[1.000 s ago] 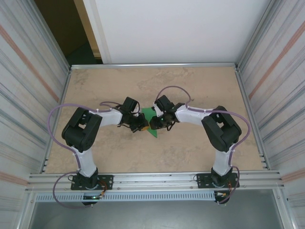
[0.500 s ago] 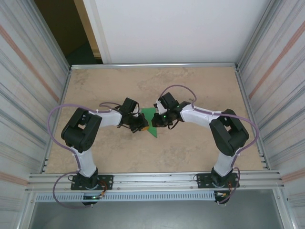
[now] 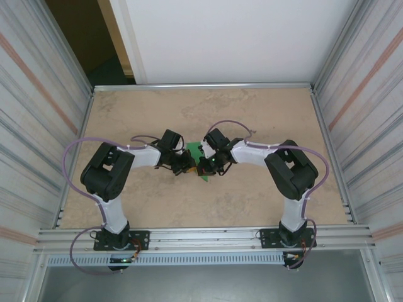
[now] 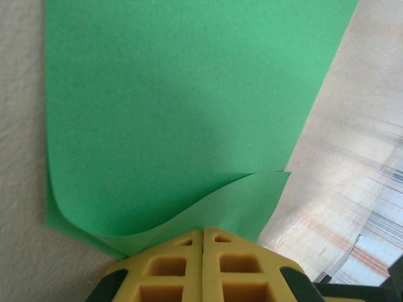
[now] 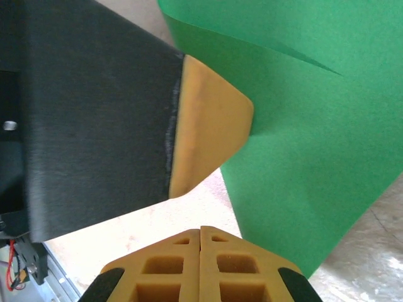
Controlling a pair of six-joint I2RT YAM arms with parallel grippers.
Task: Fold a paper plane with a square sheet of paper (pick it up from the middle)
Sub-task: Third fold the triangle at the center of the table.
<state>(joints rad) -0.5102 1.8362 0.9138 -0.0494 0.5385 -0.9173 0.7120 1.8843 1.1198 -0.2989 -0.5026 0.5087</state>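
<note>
Right gripper has closed fully (gripping nothing); left gripper pinches the green sheet.

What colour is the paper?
Bright green all over, with no pattern. The square sheet of paper shows best in the left wrist view.

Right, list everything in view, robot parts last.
table: one, beige, under the arms
paper: one, green, curled over, mid-table
side walls: two, grey ribbed metal, left and right
panel: one, white, behind the table
cables: two, purple, looped along the arms
arms: two, black and white, based at the near edge
left gripper: one, yellow fingers, shut on the paper
right gripper: one, yellow fingers, shut beside the paper's edge
</note>
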